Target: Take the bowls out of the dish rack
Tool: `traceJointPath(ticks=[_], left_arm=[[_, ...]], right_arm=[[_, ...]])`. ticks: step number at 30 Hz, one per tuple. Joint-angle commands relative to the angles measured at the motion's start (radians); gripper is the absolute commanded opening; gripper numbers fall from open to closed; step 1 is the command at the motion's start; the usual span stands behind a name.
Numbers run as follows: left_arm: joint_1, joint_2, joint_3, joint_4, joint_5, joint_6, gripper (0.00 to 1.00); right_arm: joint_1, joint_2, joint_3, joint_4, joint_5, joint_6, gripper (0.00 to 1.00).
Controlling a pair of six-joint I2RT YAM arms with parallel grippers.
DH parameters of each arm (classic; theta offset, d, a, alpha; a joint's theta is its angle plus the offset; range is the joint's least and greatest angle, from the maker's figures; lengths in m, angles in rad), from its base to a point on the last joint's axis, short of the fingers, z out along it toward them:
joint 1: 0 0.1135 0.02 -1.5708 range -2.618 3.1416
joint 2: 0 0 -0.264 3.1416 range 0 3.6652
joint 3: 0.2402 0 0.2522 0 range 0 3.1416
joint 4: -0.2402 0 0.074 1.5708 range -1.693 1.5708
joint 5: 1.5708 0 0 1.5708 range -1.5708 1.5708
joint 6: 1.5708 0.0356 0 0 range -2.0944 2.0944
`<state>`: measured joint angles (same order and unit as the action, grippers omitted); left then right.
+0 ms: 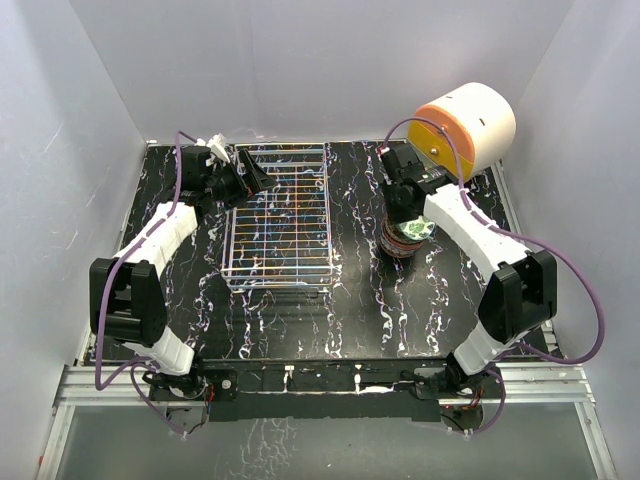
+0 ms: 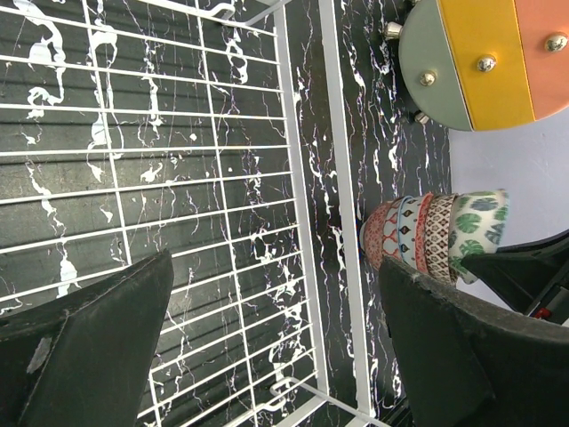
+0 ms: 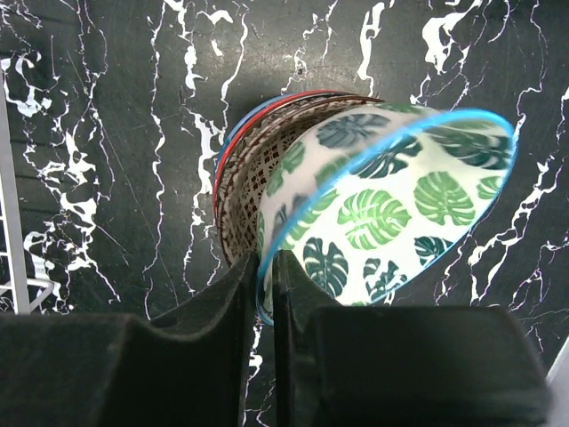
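Top bowl (image 3: 391, 205): white w/ green leaves, blue rim; rack (image 1: 280, 220) silver.

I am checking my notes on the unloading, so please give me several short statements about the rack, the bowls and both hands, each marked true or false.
1. The dish rack holds no bowls. True.
2. The right hand pinches the rim of the leaf-patterned bowl. True.
3. The bowls lie spread apart. False: they are nested in one stack, right of the rack.
4. The left hand is shut on a bowl. False: it is open and empty, over the rack.
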<state>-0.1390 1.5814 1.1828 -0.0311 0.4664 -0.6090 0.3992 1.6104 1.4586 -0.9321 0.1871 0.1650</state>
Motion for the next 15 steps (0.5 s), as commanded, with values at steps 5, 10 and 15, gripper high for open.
traceJointPath(ticks=[5,10,15], left_arm=[[0.015,-0.002,0.021,-0.012,0.038,0.009,0.97],[0.016,-0.001,0.018,-0.009,0.041,0.011,0.97],[0.017,0.000,0.016,-0.004,0.045,0.008,0.97]], right_arm=[[0.025,-0.004,0.059,0.050,0.032,-0.004,0.27],[0.040,-0.008,0.060,0.050,0.041,0.004,0.30],[0.045,-0.055,0.040,0.076,0.069,0.020,0.30]])
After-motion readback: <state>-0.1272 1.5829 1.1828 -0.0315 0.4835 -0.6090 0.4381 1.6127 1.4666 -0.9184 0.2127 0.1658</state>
